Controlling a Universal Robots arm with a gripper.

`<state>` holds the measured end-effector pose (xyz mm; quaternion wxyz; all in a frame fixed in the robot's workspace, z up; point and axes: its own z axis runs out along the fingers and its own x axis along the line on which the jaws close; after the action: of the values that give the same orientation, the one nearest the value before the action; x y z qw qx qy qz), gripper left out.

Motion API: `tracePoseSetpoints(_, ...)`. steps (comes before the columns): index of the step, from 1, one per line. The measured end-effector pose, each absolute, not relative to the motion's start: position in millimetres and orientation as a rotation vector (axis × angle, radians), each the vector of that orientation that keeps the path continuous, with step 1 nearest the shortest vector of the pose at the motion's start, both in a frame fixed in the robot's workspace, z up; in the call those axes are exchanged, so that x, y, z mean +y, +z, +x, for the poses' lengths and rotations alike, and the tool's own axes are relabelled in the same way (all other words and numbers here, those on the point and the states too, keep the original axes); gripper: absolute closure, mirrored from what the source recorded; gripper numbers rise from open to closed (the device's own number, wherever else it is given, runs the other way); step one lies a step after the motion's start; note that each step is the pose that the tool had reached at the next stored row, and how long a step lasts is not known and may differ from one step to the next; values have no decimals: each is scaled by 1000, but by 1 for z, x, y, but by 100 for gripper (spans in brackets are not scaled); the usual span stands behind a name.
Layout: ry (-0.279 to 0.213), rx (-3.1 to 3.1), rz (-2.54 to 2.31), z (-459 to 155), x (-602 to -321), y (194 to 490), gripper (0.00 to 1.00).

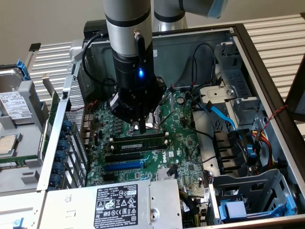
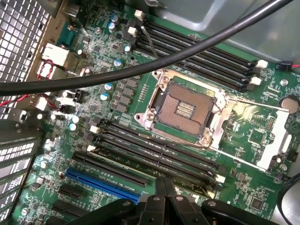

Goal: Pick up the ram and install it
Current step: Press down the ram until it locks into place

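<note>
A: Start from the exterior view's left. What's there?

B: A hard drive (image 1: 14,106) lies outside the open case (image 1: 267,71). Next comes a perforated metal wall with blue clips, and below it the power supply (image 1: 116,205) with its white-on-black label.

A: And the board?

B: The green motherboard (image 1: 183,138) lies flat in the case. The arm comes straight down over its middle.

A: Where is the ram?

B: The ram (image 1: 128,142) stands on edge in a black slot, lengthwise across the board. More black slots and a blue slot (image 1: 123,166) lie just beside it, on the power supply side.

A: The gripper?

B: The gripper (image 1: 141,128) is clenched, fingers pressed together, and grasps nothing. Its tip sits right over the ram's top edge, near the middle. I cannot tell whether they touch.

A: What does the wrist view add?

B: The closed fingers (image 2: 164,190) hang over the rows of black slots. The bare socket (image 2: 185,108) lies between two such rows, and a black cable (image 2: 140,70) crosses in front.

A: Further right in the exterior view?

B: A blue cable (image 1: 223,116), loose black wires, then a metal drive cage (image 1: 248,188).
</note>
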<state>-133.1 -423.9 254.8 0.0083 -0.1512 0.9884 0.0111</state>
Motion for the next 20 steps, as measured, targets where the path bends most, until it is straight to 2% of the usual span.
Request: tracePoseSetpoints(20, 30, 3122, -10, -133, -424, 255, 89)
